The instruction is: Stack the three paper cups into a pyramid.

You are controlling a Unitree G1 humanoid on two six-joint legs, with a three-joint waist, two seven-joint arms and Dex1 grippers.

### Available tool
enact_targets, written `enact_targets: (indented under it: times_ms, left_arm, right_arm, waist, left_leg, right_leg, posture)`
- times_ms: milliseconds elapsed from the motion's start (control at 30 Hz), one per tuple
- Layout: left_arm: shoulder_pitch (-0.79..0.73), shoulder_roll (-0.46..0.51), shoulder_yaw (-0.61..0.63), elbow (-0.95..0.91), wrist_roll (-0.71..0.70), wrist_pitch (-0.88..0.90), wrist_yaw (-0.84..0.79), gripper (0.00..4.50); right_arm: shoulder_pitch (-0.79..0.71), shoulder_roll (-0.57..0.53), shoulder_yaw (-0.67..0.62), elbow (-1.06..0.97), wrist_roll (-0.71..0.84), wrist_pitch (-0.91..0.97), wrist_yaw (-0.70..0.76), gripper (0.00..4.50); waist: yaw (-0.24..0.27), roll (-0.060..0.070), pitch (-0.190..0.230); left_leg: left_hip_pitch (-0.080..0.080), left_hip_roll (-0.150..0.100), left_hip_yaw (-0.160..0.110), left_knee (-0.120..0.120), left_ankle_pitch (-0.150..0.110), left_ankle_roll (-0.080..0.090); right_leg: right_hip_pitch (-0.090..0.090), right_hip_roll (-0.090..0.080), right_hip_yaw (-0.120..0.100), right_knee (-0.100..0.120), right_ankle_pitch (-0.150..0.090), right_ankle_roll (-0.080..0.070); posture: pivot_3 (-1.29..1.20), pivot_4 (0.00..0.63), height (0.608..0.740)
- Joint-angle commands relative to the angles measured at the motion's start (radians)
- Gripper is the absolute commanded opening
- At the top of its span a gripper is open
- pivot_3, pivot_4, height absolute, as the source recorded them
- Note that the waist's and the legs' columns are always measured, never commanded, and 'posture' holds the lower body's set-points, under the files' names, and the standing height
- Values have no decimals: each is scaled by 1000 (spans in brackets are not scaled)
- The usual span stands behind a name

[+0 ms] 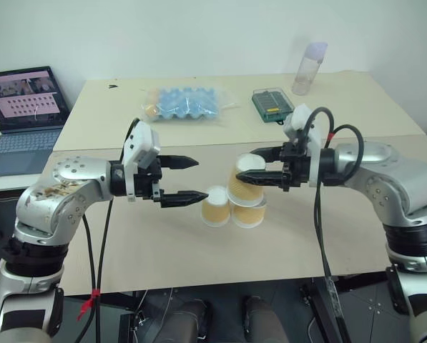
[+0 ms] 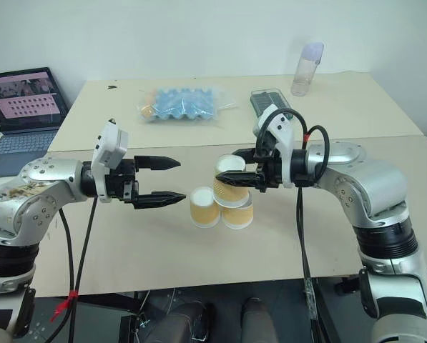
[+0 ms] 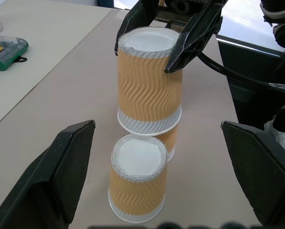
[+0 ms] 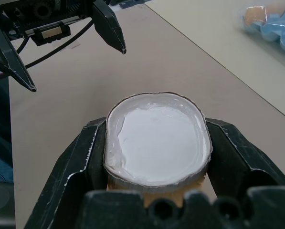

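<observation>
Two paper cups (image 1: 215, 206) inverted on desk (image 1: 199, 264), side by side, touching, near its middle. Third cup (image 1: 243, 182) inverted, squeezed near base between fingers of right gripper (image 1: 252, 166), its rim resting on right-hand base cup (image 1: 249, 213), slightly tilted, offset from gap between base cups. Left gripper (image 1: 192, 179) fully spread, holding nothing, just beside left base cup, pointing toward stack. Clear bottle (image 1: 308, 68), green case (image 1: 272, 104) and blue egg tray (image 1: 185, 102) at far side of desk; laptop (image 1: 20, 107) off left.
</observation>
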Motion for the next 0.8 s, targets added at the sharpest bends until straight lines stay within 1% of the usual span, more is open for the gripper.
enact_targets:
  times_ms: [33, 267, 600, 800]
  left_arm:
    - [2, 9, 24, -35, -13, -4, 2, 4500]
    - [2, 10, 26, -35, -14, -8, 1, 4500]
    - [-3, 10, 23, -29, -11, -12, -4, 4500]
    - [-9, 9, 21, -26, -9, -12, -4, 4500]
  right_arm:
    - [-15, 10, -5, -33, -14, -22, -4, 2672]
    - [-35, 27, -12, -47, -13, -9, -13, 2672]
    - [-36, -10, -31, -35, -26, -21, 10, 2672]
    - [-54, 18, -28, -60, -13, -2, -17, 2672]
  waist:
    - [0, 0, 0]
    - [-1, 0, 0]
    - [0, 0, 0]
    - [-3, 0, 0]
  left_leg:
    - [0, 0, 0, 0, 0, 0]
    - [0, 0, 0, 0, 0, 0]
    - [0, 0, 0, 0, 0, -1]
    - [0, 0, 0, 0, 1, -1]
  right_leg:
    - [0, 0, 0, 0, 0, 0]
    - [0, 0, 0, 0, 0, 0]
    - [0, 0, 0, 0, 0, 0]
    - [0, 0, 0, 0, 0, 0]
  posture:
    - [0, 150, 740]
    - [0, 150, 740]
    - [0, 150, 740]
    - [0, 150, 740]
